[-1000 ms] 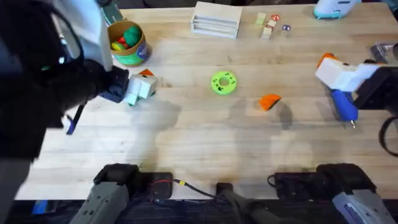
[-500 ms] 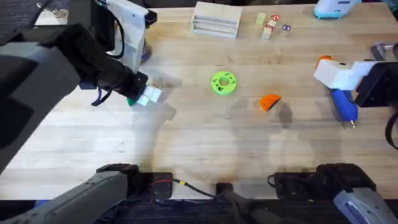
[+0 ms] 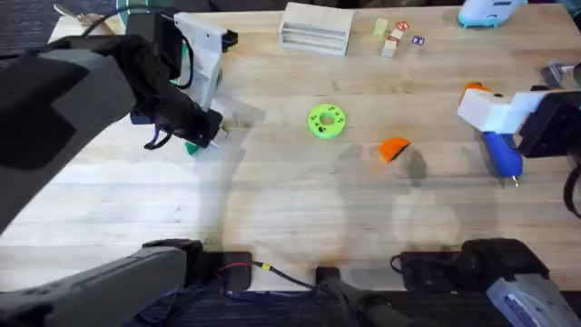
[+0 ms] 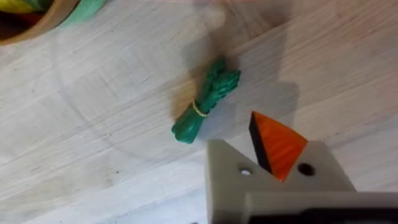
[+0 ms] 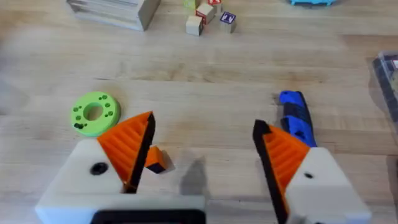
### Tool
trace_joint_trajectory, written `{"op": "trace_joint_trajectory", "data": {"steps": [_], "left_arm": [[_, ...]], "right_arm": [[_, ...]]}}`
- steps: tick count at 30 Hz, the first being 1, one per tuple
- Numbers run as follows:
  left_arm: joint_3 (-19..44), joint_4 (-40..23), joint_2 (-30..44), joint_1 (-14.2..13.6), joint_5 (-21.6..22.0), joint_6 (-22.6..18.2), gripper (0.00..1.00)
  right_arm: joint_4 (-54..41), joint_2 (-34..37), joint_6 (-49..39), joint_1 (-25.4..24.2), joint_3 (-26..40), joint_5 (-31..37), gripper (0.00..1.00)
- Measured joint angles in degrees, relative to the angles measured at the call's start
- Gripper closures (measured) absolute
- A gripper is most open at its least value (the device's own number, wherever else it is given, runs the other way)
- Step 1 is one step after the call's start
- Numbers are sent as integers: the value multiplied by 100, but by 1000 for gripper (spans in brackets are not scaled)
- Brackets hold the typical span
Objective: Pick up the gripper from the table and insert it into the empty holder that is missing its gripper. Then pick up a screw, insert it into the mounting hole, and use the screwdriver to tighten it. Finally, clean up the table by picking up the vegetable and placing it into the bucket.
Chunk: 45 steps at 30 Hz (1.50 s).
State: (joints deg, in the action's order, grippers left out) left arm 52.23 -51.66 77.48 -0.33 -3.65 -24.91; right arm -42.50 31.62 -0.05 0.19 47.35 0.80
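Overhead and wrist views of the table [image 3: 300, 209] during the assembly-and-tidy task. Within the last second the left arm has shifted a little to the right at the upper left, turning its gripper. Its bulk now lies across the 11 o'clock corner, and the left gripper [image 3: 201, 130] hangs over the small green leafy vegetable sprig with a pale band [image 4: 205, 102]. Nothing else has shifted: the right gripper [image 5: 205, 149], the bright green ring-shaped disc [image 3: 326, 121] and the blue pen-shaped screwdriver [image 3: 501, 153] lie as before.

- **Jaws.** The right jaws are released and spread wide, with nothing between them. Whether the left jaws are parted or clenched cannot be told, and they grip nothing — the sprig lies free on the wood.
- **Task's things.** The loose orange wedge-shaped plastic gripper [image 3: 393, 148] rests near the table's centre, at 4 o'clock from the disc, untouched and well apart from both arms. The screwdriver lies at the 3 o'clock edge, just beside the right gripper. The white plastic holder with dark holes [image 4: 227, 171] sits at the left arm's tip.
- **Reading.** Judging from this layout, insertion and screwing are not yet done — the left arm appears instead to be addressing the vegetable.
- **Containers.** The round bucket with mustard rim and green body [image 4: 46, 22] stands near the sprig. It already holds yellow and red items, and the vegetable is outside it, on the bare table.
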Motion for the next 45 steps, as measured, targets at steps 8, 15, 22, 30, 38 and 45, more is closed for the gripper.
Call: {"op": "trace_joint_trajectory", "data": {"steps": [8, 15, 22, 30, 38, 45], "left_arm": [[405, -312, -1199, -509, -116, -18, 176], [659, -318, -2439, -895, -130, -14, 13], [664, -304, -3395, -978, -144, 23, 833], [667, 173, -3742, -982, -304, 252, 10], [667, 33, -3740, -982, -793, 282, 9], [667, -468, -3740, -982, -1045, 289, 9]], "right_arm": [[0, 0, 0, 1, 0, -1, 9], [0, -1, 0, 1, 0, -2, 9], [0, -2, 0, 1, 0, -2, 9], [0, 0, 0, -1, 0, -2, 9], [0, 0, 0, 1, 0, -2, 9], [0, 0, 0, -1, 0, -2, 9]]}}
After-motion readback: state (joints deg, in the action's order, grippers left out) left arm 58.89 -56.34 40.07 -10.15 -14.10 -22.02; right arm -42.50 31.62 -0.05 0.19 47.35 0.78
